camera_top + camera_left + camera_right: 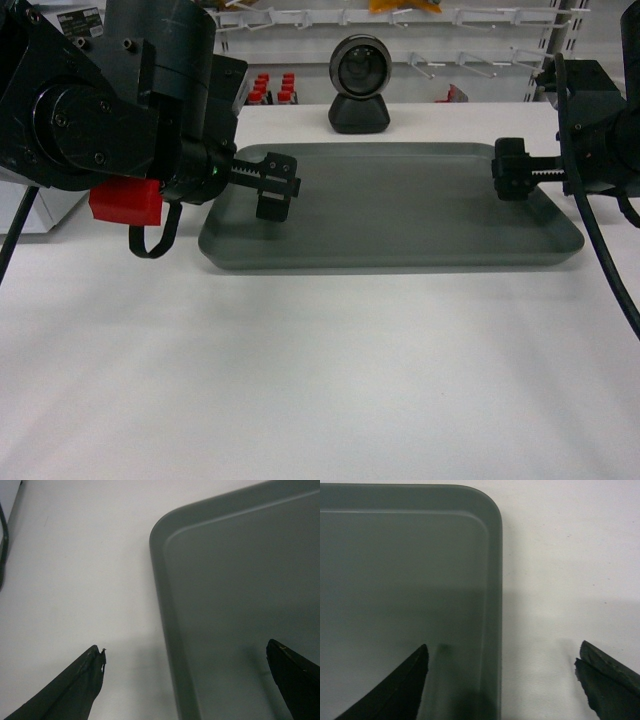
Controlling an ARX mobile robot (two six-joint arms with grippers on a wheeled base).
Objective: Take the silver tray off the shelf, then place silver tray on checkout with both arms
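Broadly, the white checkout (300, 380) fills the lower part of the head view, and the silver tray (400, 210) lies flat on it, toward the far side, with the shelf (400, 20) and its white hooks well behind. A round black camera-like device (359, 85) stands on the counter just beyond the tray's far edge, and a small red block (125, 203) hangs under the bulky left arm (110, 90). The right arm (600, 130) comes in from the other side. The left gripper (272, 185) hovers over the tray's left end, jaws spread wide; in its wrist view one finger (75, 685) hangs over the bare counter and the other over the tray floor, so the raised rim runs between them, untouched. The right gripper (512, 170) is likewise released, and its fingers (395, 690) straddle the right-hand rim (one inside, one outside) with no contact I can see. So the tray appears to be already set down, and neither gripper holds anything. As for handling, I judge it stiff and fairly light but awkwardly wide, with a smooth matte surface that could slip; the sensible hold is the low rim at the middle of each short end, pinched by both arms together so it stays level.
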